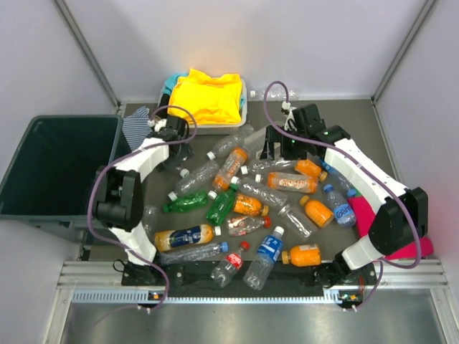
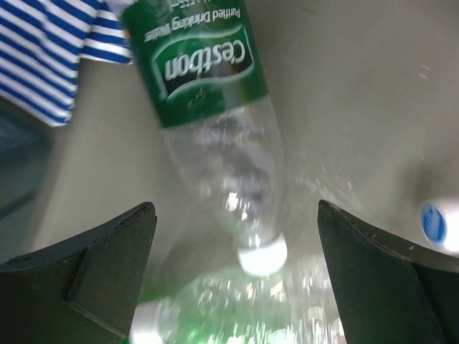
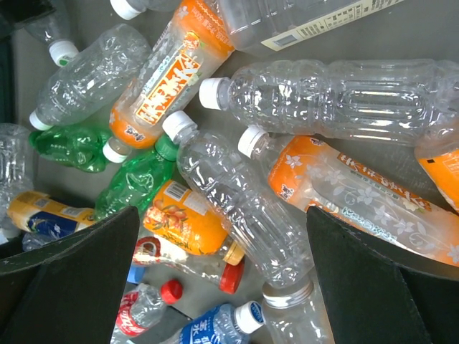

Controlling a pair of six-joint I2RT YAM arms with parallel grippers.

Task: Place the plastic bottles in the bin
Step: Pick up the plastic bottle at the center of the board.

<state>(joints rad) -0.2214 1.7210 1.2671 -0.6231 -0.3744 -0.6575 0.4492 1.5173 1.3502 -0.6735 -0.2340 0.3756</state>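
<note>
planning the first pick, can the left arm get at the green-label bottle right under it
Probably yes: the left fingers stand open to either side of the green-label bottle, with nothing lying over it.

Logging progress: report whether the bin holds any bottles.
Empty, by the top view: the bin shows only bare dark floor; bottles lie outside.

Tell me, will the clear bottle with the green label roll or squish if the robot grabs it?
The green-label bottle looks empty, so it is probably light. Lying on its round side, it could roll at a nudge. Its thin clear wall may dent when the fingers squeeze.
</note>
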